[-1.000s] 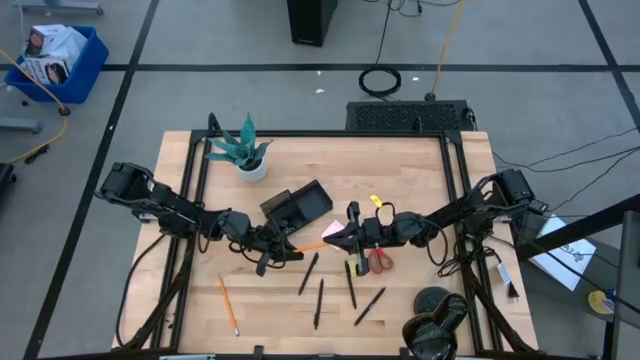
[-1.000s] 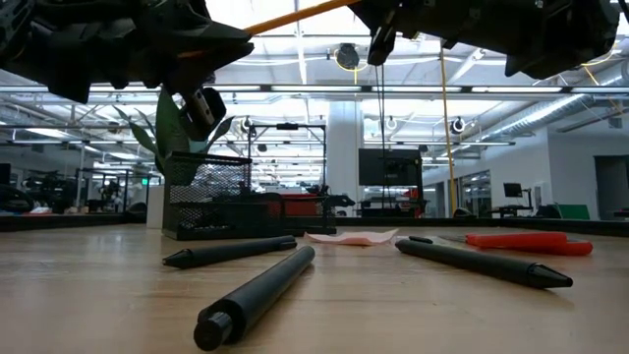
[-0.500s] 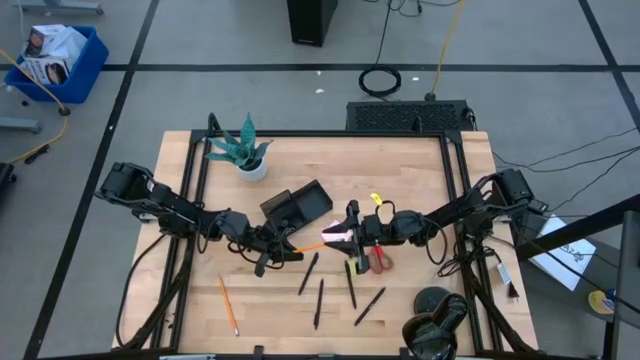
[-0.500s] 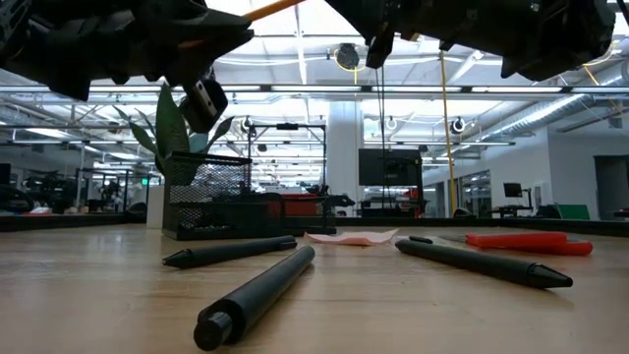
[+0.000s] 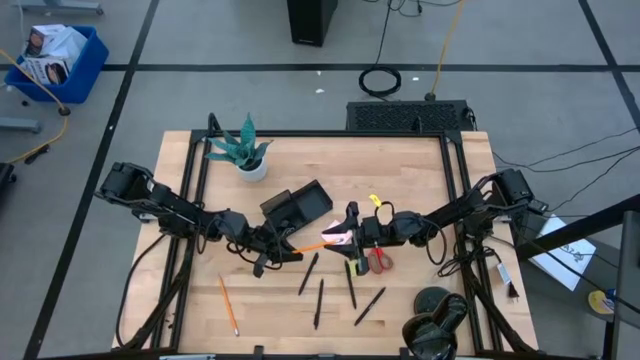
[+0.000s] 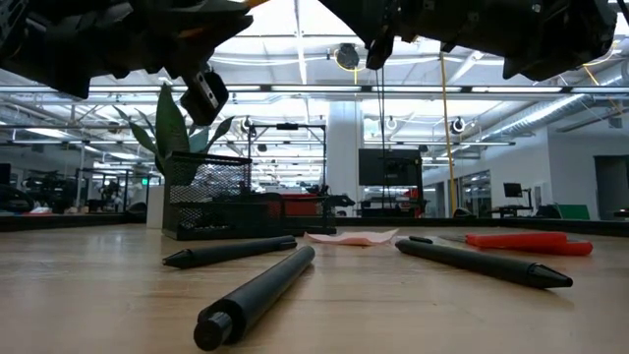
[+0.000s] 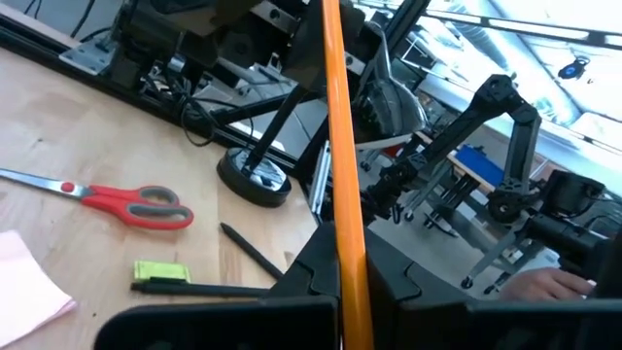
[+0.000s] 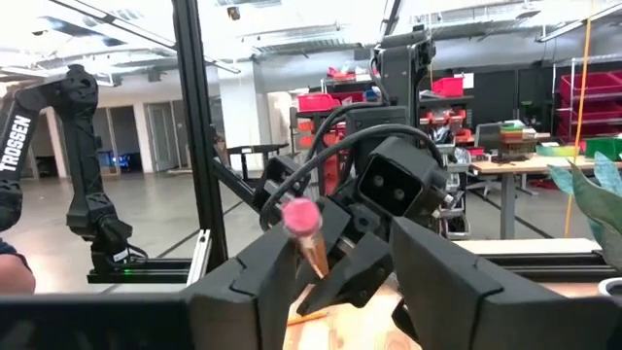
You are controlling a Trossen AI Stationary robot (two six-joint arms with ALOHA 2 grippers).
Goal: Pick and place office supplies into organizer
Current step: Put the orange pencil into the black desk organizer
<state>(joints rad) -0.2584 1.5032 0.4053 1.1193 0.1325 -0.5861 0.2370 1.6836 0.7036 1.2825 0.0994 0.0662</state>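
An orange pencil with a pink eraser end hangs above the table's middle. My left gripper is shut on it from the left. My right gripper stands open around the eraser end; I cannot tell whether a finger touches it. The black organizer stands just beyond them, and a pink sticky pad lies under the right gripper. The red-handled scissors, several black pens and another orange pencil lie flat on the wood. My left gripper pinches the orange pencil between its two fingers near the end opposite the eraser. The fingers come about level from the table's left and lie along the pencil. It sticks straight out past them toward my right gripper, clear of the table.
A potted green plant stands at the far left of the table. A yellow-green bit lies behind my right gripper. A dark round thing sits at the near right corner. Bare wood shows at the near left.
My right gripper has opened around the pencil's eraser end, and its fingers now stand apart on either side. The pencil stays in my left gripper and has risen a little.
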